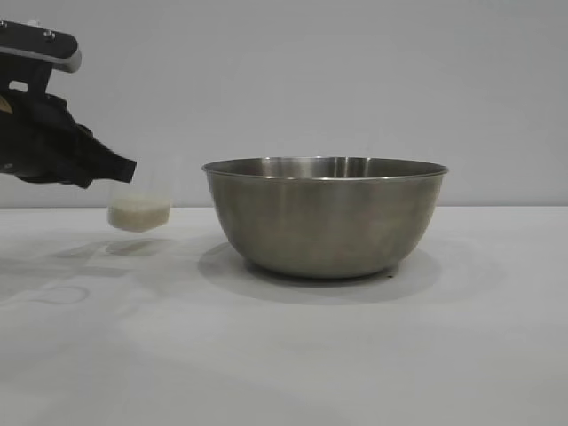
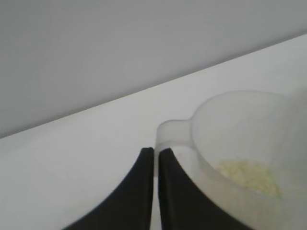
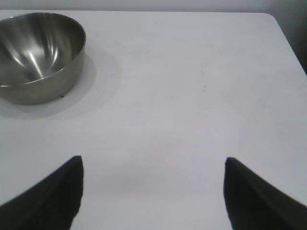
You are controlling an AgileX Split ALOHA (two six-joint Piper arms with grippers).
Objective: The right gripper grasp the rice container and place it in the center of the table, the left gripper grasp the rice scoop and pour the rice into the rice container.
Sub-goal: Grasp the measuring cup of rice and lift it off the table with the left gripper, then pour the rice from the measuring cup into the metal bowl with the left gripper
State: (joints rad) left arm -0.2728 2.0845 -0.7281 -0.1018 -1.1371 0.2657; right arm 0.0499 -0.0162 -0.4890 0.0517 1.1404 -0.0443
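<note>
The rice container (image 1: pixel 325 216) already sits mid-counter (image 1: pixel 355 355), so we're into the pour. The left pincer (image 1: pixel 124 169) is clamped on the handle of the rice scoop (image 1: pixel 139 206), holding it just off the surface, left of the container, rice (image 2: pixel 247 175) low inside. Next it needs carrying over the rim and tipping. The right pincer (image 3: pixel 153 191) waits with its fingers apart, well clear. The scoop's translucent walls barely show from outside.

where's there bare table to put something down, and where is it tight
Bare table runs across the whole near side in front of the rice container, and on the bowl's right out to the edge. Under the open right gripper it is bare too. It is tight only on the bowl's left, where the left gripper holds the rice scoop just above the table.
</note>
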